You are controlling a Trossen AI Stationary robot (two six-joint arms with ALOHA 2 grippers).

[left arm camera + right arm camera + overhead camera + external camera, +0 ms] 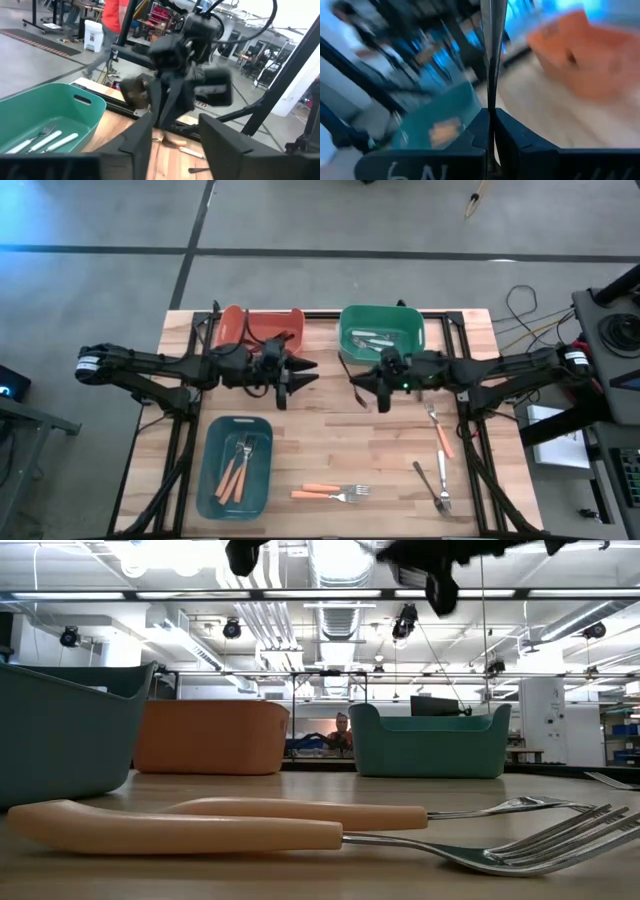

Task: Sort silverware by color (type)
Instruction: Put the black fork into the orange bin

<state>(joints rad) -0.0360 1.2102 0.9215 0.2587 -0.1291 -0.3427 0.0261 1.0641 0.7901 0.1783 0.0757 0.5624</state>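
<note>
I have a thin black utensil (491, 55) pinched in my right claw (362, 383), above the tabletop (330, 440) between the bins, probably bound for the red bin (262, 328). My left claw (300, 374) is released, facing it. The green bin (381, 333) holds white-handled pieces, the blue bin (236, 465) orange-handled forks. Two orange-handled forks (332, 492) and others lie loose near the front edge.
</note>
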